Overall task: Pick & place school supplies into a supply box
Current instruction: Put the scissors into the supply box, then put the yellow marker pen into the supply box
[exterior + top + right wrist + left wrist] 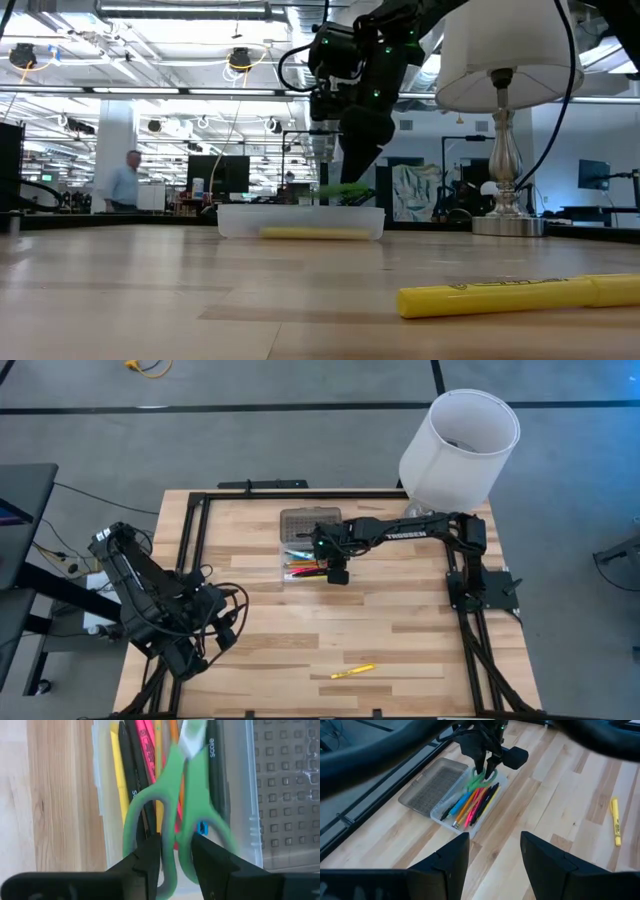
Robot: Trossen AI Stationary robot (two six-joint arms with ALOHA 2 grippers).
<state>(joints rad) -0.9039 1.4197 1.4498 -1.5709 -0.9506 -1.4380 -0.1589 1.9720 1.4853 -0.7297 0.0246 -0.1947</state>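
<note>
So right gripper [176,857] is gripping the scissors [175,800] over the box [300,565]; letting go crooked, they're snagging the rim. Left gripper [492,855] is idling open.

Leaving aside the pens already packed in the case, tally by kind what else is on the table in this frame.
Green-handled scissors: 1, at the right gripper, over the case
Yellow highlighter: 1, loose on the table
Supply box: 1, lid open
Lamp: 1
Total: 4
</note>
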